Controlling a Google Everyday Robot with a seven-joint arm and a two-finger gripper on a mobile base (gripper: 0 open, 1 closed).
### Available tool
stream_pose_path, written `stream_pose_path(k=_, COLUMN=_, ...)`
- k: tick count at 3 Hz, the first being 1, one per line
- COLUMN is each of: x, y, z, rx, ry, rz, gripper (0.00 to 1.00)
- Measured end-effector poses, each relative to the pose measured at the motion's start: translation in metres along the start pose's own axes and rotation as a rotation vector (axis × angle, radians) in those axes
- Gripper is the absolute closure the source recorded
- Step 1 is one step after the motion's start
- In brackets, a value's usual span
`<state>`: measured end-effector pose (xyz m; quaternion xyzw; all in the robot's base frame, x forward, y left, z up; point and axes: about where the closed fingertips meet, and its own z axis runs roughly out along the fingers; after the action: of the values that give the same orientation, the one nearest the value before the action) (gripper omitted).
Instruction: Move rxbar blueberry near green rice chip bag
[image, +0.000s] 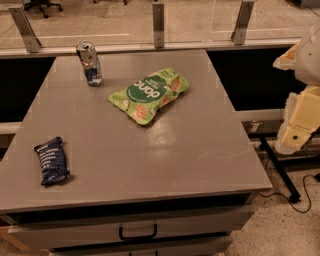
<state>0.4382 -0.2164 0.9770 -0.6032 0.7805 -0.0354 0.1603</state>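
Observation:
The rxbar blueberry (52, 161), a small dark navy wrapped bar with white lettering, lies near the front left edge of the grey table (165, 150). The green rice chip bag (149, 94), a light green puffy pouch with a dark green round logo, lies at the table's middle back, well apart from the bar. My gripper (300, 122) shows as cream-coloured parts at the right edge of the view, beyond the table's right side and far from both items. It holds nothing that I can see.
A silver-and-blue drink can (90, 63) stands upright at the back left of the table. A drawer with a black handle (137, 232) is under the front edge. A railing with metal posts (158, 25) runs behind the table. A black cable (280, 172) lies on the floor at right.

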Motion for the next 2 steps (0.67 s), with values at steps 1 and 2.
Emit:
stream_pose_path(k=1, x=0.0000, y=0.0000, z=0.0000, rx=0.000, ry=0.000, rz=0.000, gripper=0.00)
stream_pose_path(k=2, x=-0.0027, y=-0.0026, z=-0.0029, rx=-0.017, ry=-0.049, rz=0.068, gripper=0.00)
